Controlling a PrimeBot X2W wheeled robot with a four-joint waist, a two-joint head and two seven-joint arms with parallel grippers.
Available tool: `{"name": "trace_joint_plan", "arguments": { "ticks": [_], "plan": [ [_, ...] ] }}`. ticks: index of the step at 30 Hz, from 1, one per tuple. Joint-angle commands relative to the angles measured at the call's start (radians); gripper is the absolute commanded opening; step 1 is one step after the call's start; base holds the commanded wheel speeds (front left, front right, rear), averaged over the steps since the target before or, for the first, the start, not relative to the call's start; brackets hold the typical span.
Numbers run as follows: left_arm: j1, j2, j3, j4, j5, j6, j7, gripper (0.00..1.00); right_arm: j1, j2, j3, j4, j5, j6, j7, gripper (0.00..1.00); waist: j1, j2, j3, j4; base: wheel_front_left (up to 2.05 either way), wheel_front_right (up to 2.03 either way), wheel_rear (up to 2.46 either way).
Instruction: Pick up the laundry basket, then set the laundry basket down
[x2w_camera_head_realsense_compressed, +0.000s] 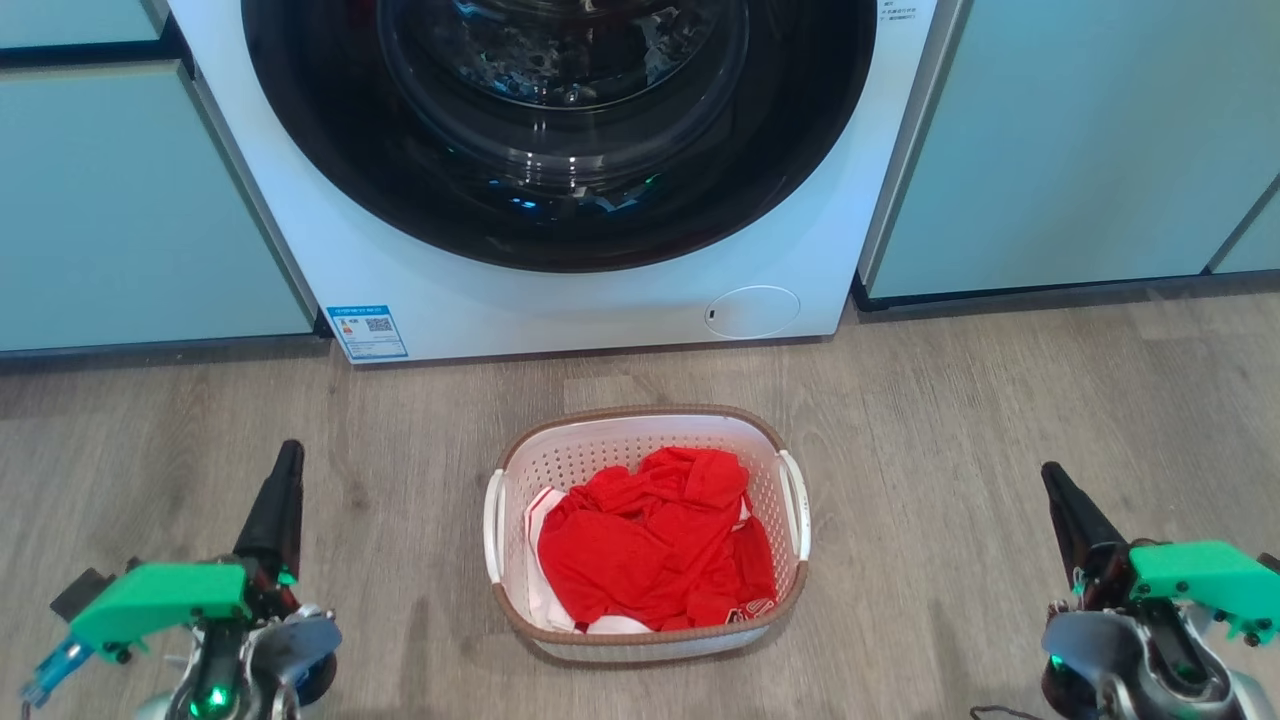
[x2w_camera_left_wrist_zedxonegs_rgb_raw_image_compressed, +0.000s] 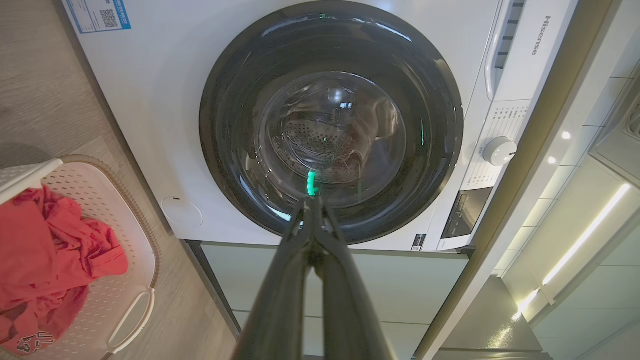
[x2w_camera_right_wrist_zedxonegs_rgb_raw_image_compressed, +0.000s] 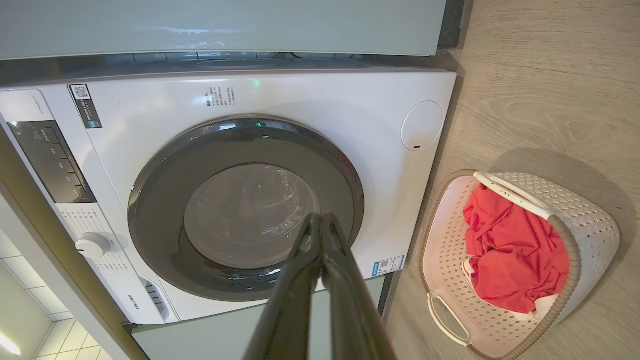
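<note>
So the laundry basket (x2w_camera_head_realsense_compressed: 600, 455) sits on the wood floor (x2w_camera_head_realsense_compressed: 950, 450) right in front of the washing machine (x2w_camera_head_realsense_compressed: 600, 300), roughly under its round door, near the machine but not touching it. It has a heap of red clothes (x2w_camera_head_realsense_compressed: 650, 550) inside. Both grippers are about as far out from the washing machine as the basket is, one off to each side and well apart from it. The left gripper (x2w_camera_head_realsense_compressed: 290, 452) and right gripper (x2w_camera_head_realsense_compressed: 1050, 472) each have their fingers pressed together with nothing in them, so by my read the pick hasn't started.

Here's what I'd worry about. The white side handles (x2w_camera_head_realsense_compressed: 493, 530) look thin and slick. If the fingers don't part before they come in, they'll probably just shove the basket sideways or straight into the washing machine front, since light plastic slides easily on that floor. If one side catches and the other doesn't, or one arm rises ahead of the other, the basket could tip and dump the clothes. A shallow pinch on a handle might also slip partway through the lift, and then the set-down gets sloppy too.
</note>
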Motion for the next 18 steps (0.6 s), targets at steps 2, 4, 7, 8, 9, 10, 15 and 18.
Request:
{"name": "trace_joint_plan", "arguments": {
  "ticks": [2,4,7,8,9,10,15,18],
  "plan": [
    [0.003,-0.001,-0.002,0.014,0.0,0.001,-0.002,1.0,0.004,0.001,0.002,0.014,0.0,0.0,-0.001,1.0,0.0,0.0,0.0,0.0,0.0,0.0,0.0],
    [0.024,-0.007,-0.004,0.044,0.0,0.001,-0.002,1.0,0.022,0.007,0.004,0.046,0.0,0.0,-0.002,1.0,0.0,0.0,0.0,0.0,0.0,0.0,0.0],
    [0.046,-0.013,-0.007,0.064,0.003,0.001,-0.007,1.0,0.038,0.01,0.011,0.067,-0.001,0.0,-0.007,1.0,0.0,0.0,0.0,0.0,0.0,0.0,0.0],
    [0.046,-0.012,-0.009,0.062,0.004,0.001,-0.01,1.0,0.038,0.01,0.014,0.066,-0.002,0.0,-0.01,1.0,0.0,0.0,0.0,0.0,0.0,0.0,0.0],
    [0.047,-0.012,-0.011,0.06,0.006,0.001,-0.013,1.0,0.037,0.01,0.017,0.065,-0.003,0.0,-0.013,1.0,0.0,0.0,0.0,0.0,0.0,0.0,0.0],
    [0.047,-0.012,-0.011,0.06,0.006,0.001,-0.013,1.0,0.037,0.01,0.017,0.065,-0.003,0.0,-0.013,1.0,0.0,0.0,0.0,0.0,0.0,0.0,0.0],
    [0.049,-0.011,-0.017,0.048,0.017,0.001,-0.027,1.0,0.035,0.009,0.031,0.059,-0.013,0.001,-0.027,1.0,0.0,0.0,0.0,0.0,0.0,0.0,0.0],
    [0.049,-0.011,-0.02,0.041,0.025,0.001,-0.036,1.0,0.033,0.009,0.037,0.056,-0.021,0.001,-0.036,1.0,0.0,0.0,0.0,0.0,0.0,0.0,0.0]
  ]
}}
